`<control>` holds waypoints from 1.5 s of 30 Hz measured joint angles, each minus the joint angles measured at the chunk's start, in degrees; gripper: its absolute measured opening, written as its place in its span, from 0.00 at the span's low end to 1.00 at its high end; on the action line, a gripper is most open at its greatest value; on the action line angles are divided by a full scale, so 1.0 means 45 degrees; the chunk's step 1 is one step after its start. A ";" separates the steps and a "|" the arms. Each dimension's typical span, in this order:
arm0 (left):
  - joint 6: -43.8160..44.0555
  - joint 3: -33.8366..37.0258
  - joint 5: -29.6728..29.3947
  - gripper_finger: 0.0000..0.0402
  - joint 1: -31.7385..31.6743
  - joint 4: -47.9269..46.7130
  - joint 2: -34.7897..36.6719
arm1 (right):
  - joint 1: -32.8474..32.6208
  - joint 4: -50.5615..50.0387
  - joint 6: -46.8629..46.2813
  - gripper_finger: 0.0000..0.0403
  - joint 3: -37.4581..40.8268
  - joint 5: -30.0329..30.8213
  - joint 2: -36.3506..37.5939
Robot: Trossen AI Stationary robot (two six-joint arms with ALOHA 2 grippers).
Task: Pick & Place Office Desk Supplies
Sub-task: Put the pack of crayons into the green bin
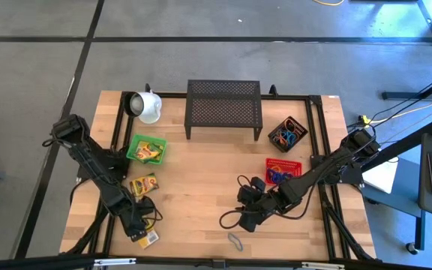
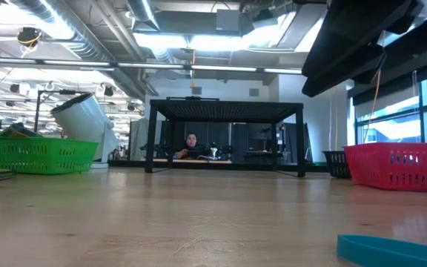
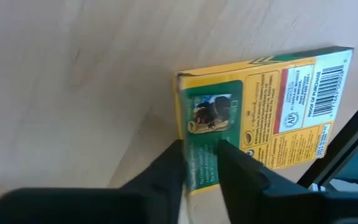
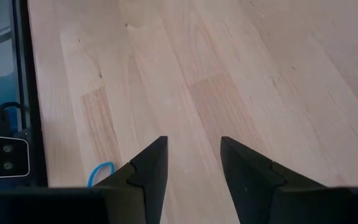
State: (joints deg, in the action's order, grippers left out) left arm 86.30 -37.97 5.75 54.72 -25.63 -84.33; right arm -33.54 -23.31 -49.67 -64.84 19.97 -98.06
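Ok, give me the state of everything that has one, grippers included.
Left gripper: fingers either side of the crayon box lying flat at the table's front edge.
Right gripper: open, empty, above bare wood.
White mug: tipped on its side.
Green basket: holds crayon boxes.
Red basket: holds rubber bands.

Table (image 1: 201, 180): pale wood planks, smooth, matt, visible grain. Rack (image 1: 223, 105): black perforated metal, matt. Mug (image 1: 148, 106): white, glossy. Green basket (image 1: 135, 144) and red basket (image 1: 294, 163): slotted plastic. Crayon box (image 3: 260, 112): printed cardboard, yellow and green, slight sheen. Blue rubber band (image 4: 100, 172): thin, smooth. Gripper fingers (image 4: 247, 177): dark matt plastic.
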 joint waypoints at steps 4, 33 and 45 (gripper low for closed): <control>-0.0008 -0.0016 0.0035 0.06 -0.0002 0.0005 -0.0035 | 0.0000 0.0005 -0.0005 0.37 0.0000 0.0007 0.0000; -0.2814 0.0023 -1.0057 0.00 -0.0616 -0.1596 0.3451 | 0.0852 0.0240 0.0277 0.37 0.0000 0.3030 0.0000; -0.6302 0.0023 -1.4223 0.00 -0.2646 -0.3584 0.6100 | 0.0962 0.0238 0.0272 0.37 0.0000 0.3071 0.0000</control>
State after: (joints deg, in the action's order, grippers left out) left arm 57.94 -37.87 -58.25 42.81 -41.76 -56.88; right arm -29.21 -22.24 -48.45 -64.84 33.79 -98.06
